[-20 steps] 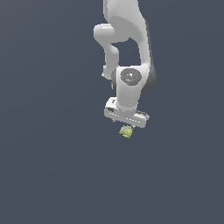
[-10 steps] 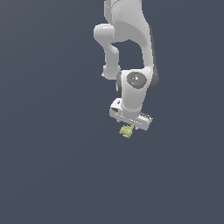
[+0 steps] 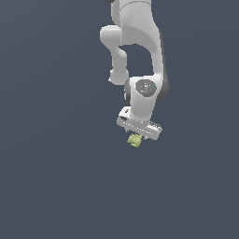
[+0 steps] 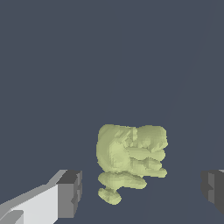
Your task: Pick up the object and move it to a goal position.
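In the wrist view the end effector (image 4: pixel 139 192) stands wide open, its grey fingertips (image 4: pixel 70 193) well clear of the yellow-green lump (image 4: pixel 130 156) lying between them and gripping nothing. From the exterior view, the lump (image 3: pixel 135 140) sits just under the end effector (image 3: pixel 138 134) on the dark bench (image 3: pixel 56 186).

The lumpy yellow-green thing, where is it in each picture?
Exterior view: the lumpy yellow-green object sits just under the white pincer, a little right of the picture's middle.
Wrist view: the same object fills the lower middle, between the two dark grey fingertips, touching neither.
Shared landmark: the pincer, open around the object in both views.
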Motion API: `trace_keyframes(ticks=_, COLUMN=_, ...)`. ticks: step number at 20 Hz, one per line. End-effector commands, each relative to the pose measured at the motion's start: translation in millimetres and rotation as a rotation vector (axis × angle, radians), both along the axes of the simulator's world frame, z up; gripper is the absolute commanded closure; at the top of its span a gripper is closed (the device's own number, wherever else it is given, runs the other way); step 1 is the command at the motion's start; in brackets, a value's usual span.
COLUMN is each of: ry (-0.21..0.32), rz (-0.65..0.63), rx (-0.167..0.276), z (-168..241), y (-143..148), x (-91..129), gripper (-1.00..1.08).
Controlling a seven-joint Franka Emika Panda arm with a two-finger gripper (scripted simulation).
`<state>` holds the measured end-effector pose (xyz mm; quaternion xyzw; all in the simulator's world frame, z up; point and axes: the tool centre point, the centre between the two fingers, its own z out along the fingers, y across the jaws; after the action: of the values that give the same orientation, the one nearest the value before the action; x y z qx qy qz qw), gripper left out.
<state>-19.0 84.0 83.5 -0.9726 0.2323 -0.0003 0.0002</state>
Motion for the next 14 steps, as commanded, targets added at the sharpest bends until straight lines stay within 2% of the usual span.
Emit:
trace_keyframes(ticks=1, ry=0.001, rz=-0.001, rx=0.0, z=-10, y=0, x=-1, gripper=-0.92)
trace_keyframes(ticks=6, ry=0.001, rz=-0.003, rx=0.0, z=-35, y=0, x=-1, gripper=-0.92)
trace_keyframes(ticks=11, ry=0.001, rz=-0.003, rx=0.0, z=-42, y=0, x=0, gripper=-0.92)
trace_keyframes(ticks=12, ry=0.001, rz=-0.003, rx=0.0, z=-42, y=0, x=0, gripper=1.08)
trace_keyframes(ticks=14, ry=0.001, rz=-0.003, rx=0.0, z=-42, y=0, x=0, gripper=1.08)
